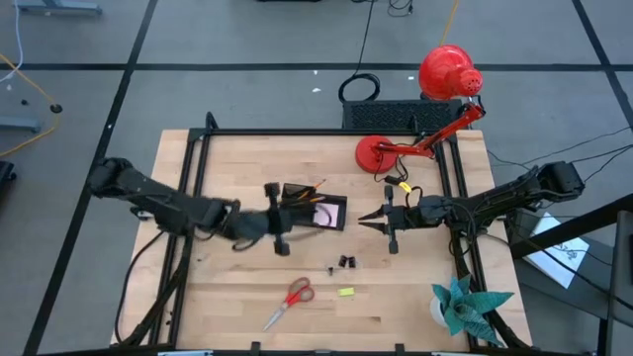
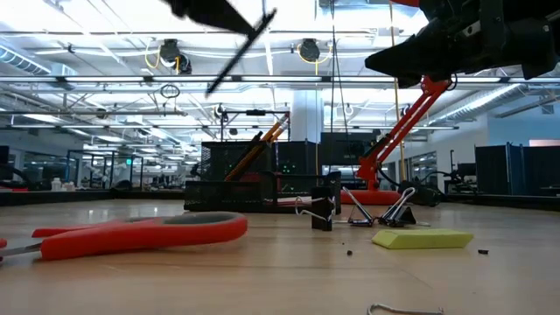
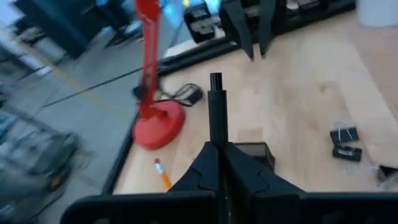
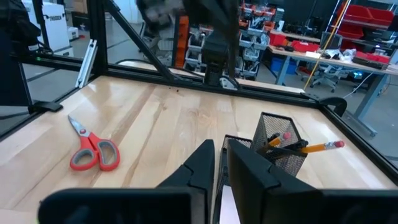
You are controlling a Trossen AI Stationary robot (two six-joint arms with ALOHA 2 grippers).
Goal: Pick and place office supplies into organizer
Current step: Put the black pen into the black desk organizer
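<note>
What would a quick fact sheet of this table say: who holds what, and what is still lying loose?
left gripper: above the organizer's near edge, jaws shut on a black pen
right gripper: beside the organizer, holding nothing, jaws nearly together
organizer: black mesh tray, middle of the table
already inside: orange pencils in the mesh cup
loose on table: red scissors, yellow piece, three black clips
nearby, not supplies: red lamp, teal paper plant

left claw (image 1: 274,220) beside organizer (image 1: 315,210) (scissors (image 1: 290,302) well apart).
</note>
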